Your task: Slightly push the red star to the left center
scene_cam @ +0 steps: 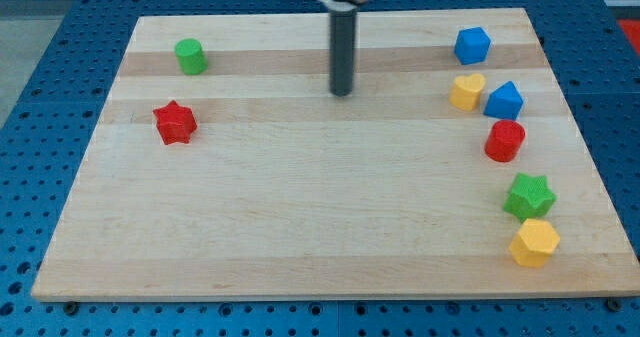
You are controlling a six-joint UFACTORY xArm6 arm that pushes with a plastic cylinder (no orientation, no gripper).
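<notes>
The red star (pixel 175 123) lies on the wooden board (pixel 300 217) at the view's left, a little above mid-height. My tip (pixel 342 91) rests on the board near the top centre, well to the right of the red star and slightly above it, touching no block.
A green cylinder (pixel 190 56) stands at the top left, above the red star. Down the right side lie a blue cube (pixel 472 45), a yellow heart (pixel 466 92), a blue triangular block (pixel 504 101), a red cylinder (pixel 505 141), a green star (pixel 528 196) and a yellow hexagon (pixel 534 243).
</notes>
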